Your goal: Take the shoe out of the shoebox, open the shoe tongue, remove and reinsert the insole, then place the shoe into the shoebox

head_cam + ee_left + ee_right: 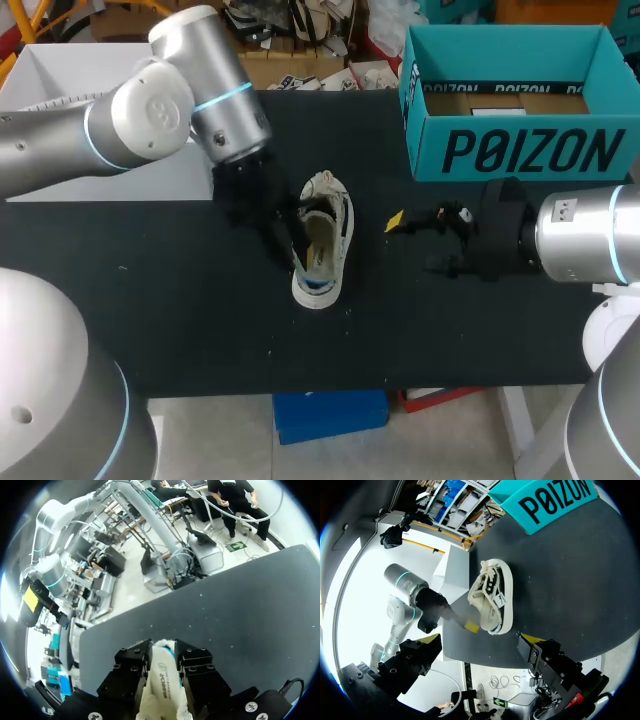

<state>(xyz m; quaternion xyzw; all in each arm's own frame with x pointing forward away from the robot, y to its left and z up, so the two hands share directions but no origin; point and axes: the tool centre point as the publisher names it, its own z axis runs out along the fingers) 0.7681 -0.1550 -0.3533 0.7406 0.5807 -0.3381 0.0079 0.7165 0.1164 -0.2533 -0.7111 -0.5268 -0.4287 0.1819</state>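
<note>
The left gripper [290,240] is closing over the shoe [325,250], out on the table [180,300] well apart from the shoebox [520,150]. So narrow a hold may slip or let the shoe twist as the insole is worked. The right gripper [418,243] is spread and empty nearer the shoebox, and the shoe's long axis points its laced end toward the shoebox, heel away.

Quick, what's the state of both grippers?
Left gripper: closing, empty.
Right gripper: open, empty.
</note>
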